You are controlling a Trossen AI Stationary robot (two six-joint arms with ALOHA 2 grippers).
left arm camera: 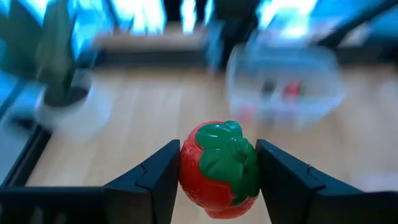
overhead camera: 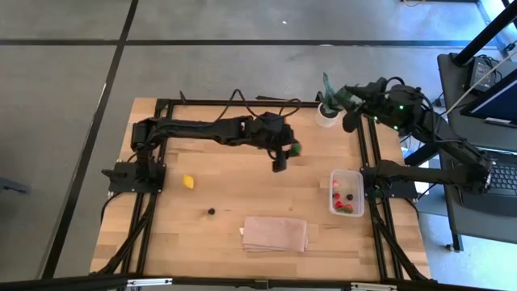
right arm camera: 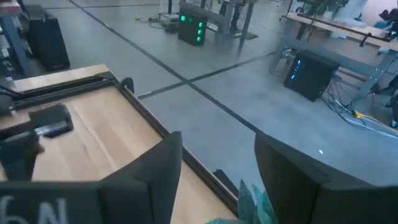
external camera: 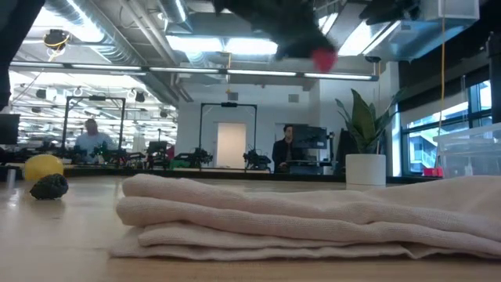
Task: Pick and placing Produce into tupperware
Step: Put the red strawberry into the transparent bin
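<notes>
Above the middle of the table, toward the far side, my left gripper (overhead camera: 284,153) is carrying a toy strawberry (left arm camera: 219,169), red with a green cap, pinched squarely between both fingers (left arm camera: 152,186) across its widest part. From the left wrist view the piece sits centred in the jaws, touching both pads, with its lower tip hanging just below them. I judge it to be hard, hollow plastic: very light, stiff, and rather slick, so it could twist or pop out if the squeeze drifts off the belly toward the tapered end; a hold at mid-body is the sensible one, and there is little risk of crushing it. The tupperware (overhead camera: 346,193) stands at the right edge of the table, well apart from the gripper, already holding several red pieces and some dark berries. It is thin clear plastic and looks light enough to slide if a finger knocks its rim, so I would release from above rather than push in. A yellow piece (overhead camera: 188,182) and a dark berry (overhead camera: 212,212) lie on the left half of the table, near a folded cloth (overhead camera: 275,233). My right gripper (overhead camera: 338,99) waits, fingers parted and empty, at the far right beside the potted plant (overhead camera: 326,113).
</notes>
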